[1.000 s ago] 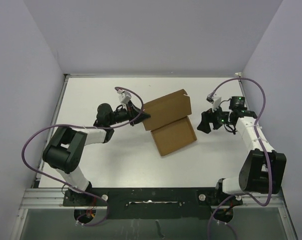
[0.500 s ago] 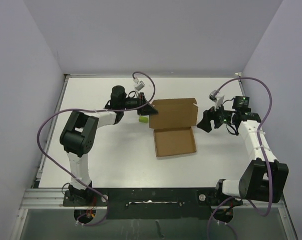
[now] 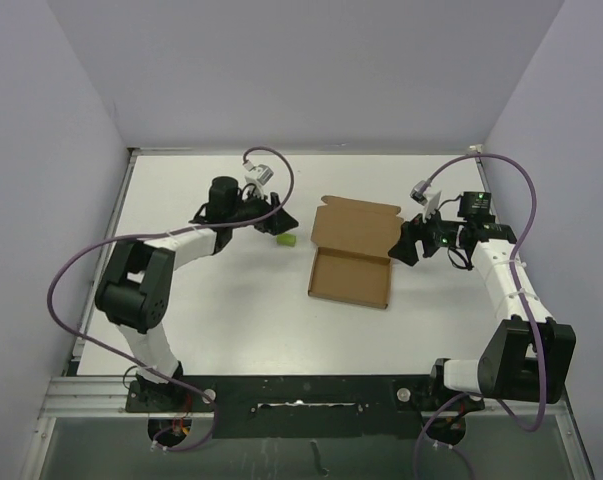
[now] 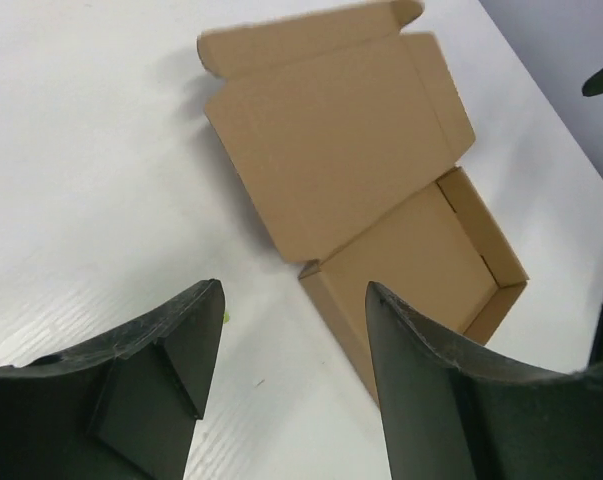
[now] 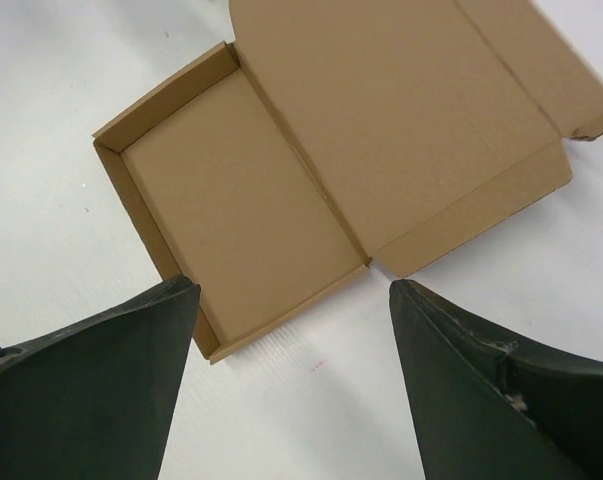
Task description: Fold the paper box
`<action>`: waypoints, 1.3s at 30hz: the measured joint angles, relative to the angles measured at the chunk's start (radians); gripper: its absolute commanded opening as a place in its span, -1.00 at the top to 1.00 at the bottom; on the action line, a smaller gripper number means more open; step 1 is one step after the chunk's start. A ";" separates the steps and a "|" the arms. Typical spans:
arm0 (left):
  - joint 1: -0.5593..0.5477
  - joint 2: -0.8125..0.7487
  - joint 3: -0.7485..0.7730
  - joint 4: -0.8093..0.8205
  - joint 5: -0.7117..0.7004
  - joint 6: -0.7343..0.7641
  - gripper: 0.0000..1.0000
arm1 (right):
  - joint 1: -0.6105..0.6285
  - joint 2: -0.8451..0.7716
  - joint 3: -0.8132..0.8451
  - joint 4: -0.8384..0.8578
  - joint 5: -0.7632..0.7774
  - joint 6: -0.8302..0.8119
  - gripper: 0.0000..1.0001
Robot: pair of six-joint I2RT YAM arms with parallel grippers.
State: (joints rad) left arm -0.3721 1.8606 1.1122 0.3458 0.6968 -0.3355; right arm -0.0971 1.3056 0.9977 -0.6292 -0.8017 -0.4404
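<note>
The paper box lies flat mid-table, brown cardboard with its shallow tray (image 3: 349, 278) nearest the arms and its lid (image 3: 357, 226) laid open behind it. My left gripper (image 3: 281, 221) hovers left of the box, apart from it. In the left wrist view this gripper (image 4: 293, 290) is open and holds nothing, with the lid (image 4: 331, 150) and tray (image 4: 421, 265) ahead. My right gripper (image 3: 400, 250) sits at the box's right side. It (image 5: 293, 290) is open over bare table just short of the tray (image 5: 231, 210) and the lid (image 5: 401, 120).
A small yellow-green object (image 3: 285, 240) lies on the white table (image 3: 211, 300) between my left gripper and the box. Grey walls close in the table at the back and both sides. Purple cables loop off both arms.
My left gripper has opened and let go of the box's left corner, then drawn back to the left. The box has shifted right and settled flat. My right gripper has stayed open, hardly moving.
</note>
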 measured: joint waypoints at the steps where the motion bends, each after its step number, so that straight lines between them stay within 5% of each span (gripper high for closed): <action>1: 0.007 -0.041 -0.044 0.006 -0.035 0.009 -0.13 | 0.000 0.000 0.000 0.000 0.000 0.000 -0.58; 11: 0.021 -0.175 -0.182 -0.075 -0.270 -0.090 0.27 | 0.001 0.000 0.000 0.000 0.000 0.000 -0.58; 16: -0.014 -0.149 -0.105 -0.250 -0.441 -0.238 0.07 | 0.001 0.000 0.000 0.000 0.000 0.000 -0.58; 21: -0.160 -0.104 0.017 -0.486 -0.726 -0.401 -0.49 | 0.001 0.001 0.000 0.000 0.000 0.000 -0.59; 29: -0.238 0.087 0.415 -0.911 -1.010 -0.663 -0.49 | 0.001 0.002 0.000 0.000 0.000 0.000 -0.59; 39: -0.228 0.223 0.545 -1.107 -1.068 -0.763 -0.34 | 0.007 0.002 0.000 0.000 0.000 0.000 -0.60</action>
State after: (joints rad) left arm -0.5999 2.0834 1.6573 -0.7609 -0.3710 -1.0985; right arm -0.0898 1.3071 0.9977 -0.6292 -0.8021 -0.4408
